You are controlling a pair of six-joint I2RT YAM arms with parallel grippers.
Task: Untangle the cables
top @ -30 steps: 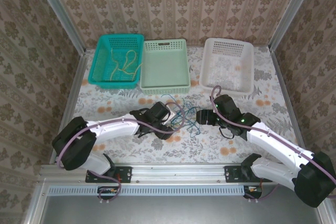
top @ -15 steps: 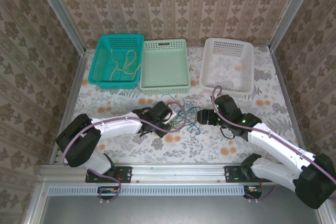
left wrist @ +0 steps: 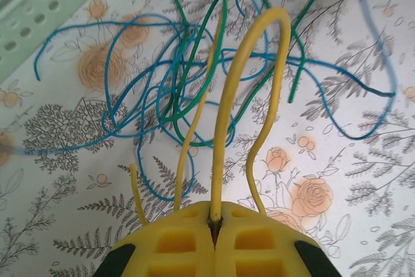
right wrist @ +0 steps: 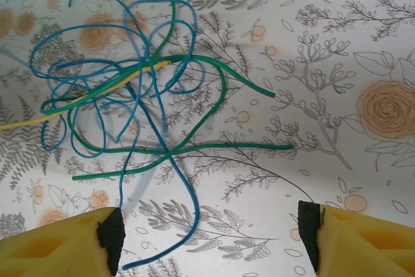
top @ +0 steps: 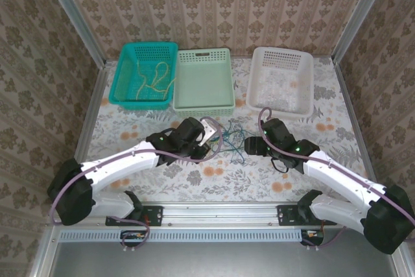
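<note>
Closing since a second ago, the left gripper now pinches a thin yellow wire threaded through the tangle of thin blue and green wires on the floral tabletop; the right gripper hovers nearby, jaws apart.

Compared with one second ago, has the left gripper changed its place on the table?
No. The left gripper has gone up, over about the same spot, and is shut on the yellow cable.
</note>
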